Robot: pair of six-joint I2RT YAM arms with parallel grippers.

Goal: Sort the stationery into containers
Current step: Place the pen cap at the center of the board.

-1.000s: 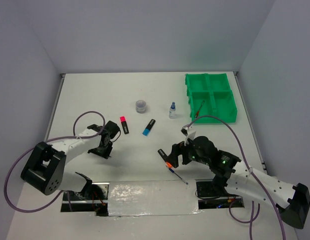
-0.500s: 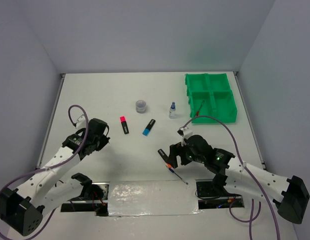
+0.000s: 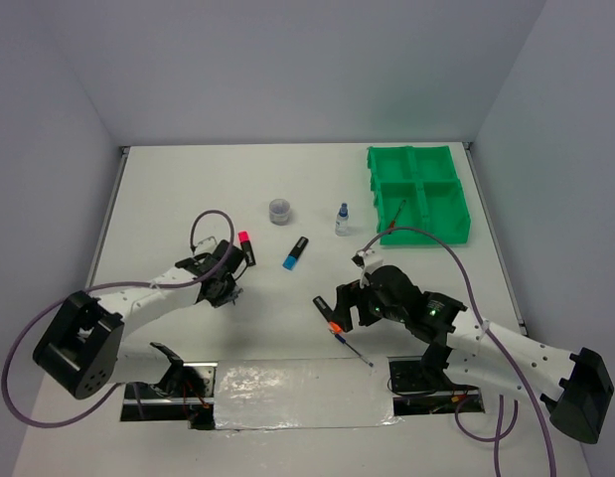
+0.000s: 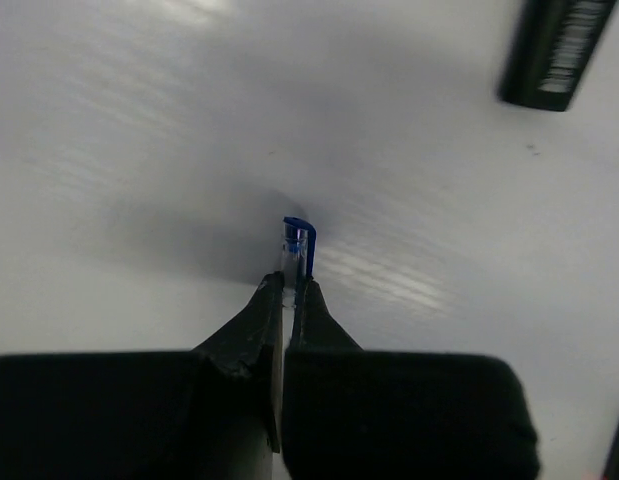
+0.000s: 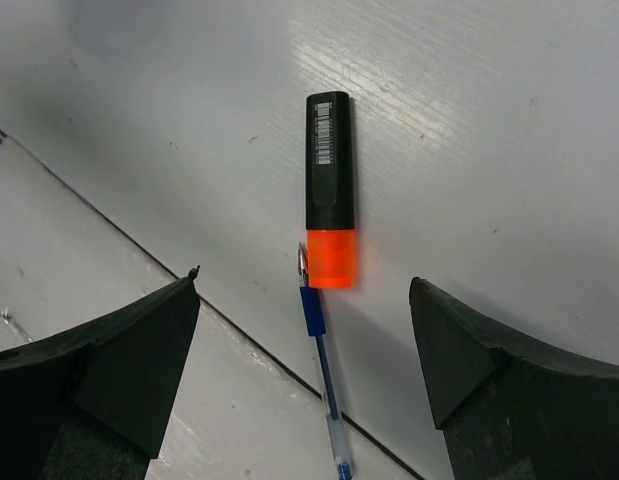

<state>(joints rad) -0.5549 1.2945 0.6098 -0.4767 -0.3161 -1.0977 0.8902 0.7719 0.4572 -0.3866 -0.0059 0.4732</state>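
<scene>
A white table (image 3: 168,189), walled by pale grey panels on the left, far and right sides, holds scattered stationery with wide bare stretches on its far-left and near-right parts. The green tray (image 3: 464,204) of four compartments sits in the far-right corner, close to the right edge; a thin reddish pen (image 3: 395,215) lies in its near-left compartment. In the middle stand a round greyish tub (image 3: 279,210) and a blue-capped bottle (image 3: 342,220), well apart, with the blue highlighter (image 3: 296,252) just near of them. The left gripper (image 4: 287,285) is low over the table beside the pink highlighter (image 3: 245,246), its jaws pinched tight on a thin clear pen with a blue end (image 4: 297,240), which the overhead view does not make out. A black highlighter body (image 4: 559,45) is cut off at that wrist view's top edge; its colour cannot be told. The right gripper (image 5: 304,288) hangs spread wide and holding nothing over the orange highlighter (image 5: 330,190), with a blue pen (image 5: 321,375) just beside its orange end. That pen crosses onto a glossy strip (image 3: 297,393) at the near edge.
</scene>
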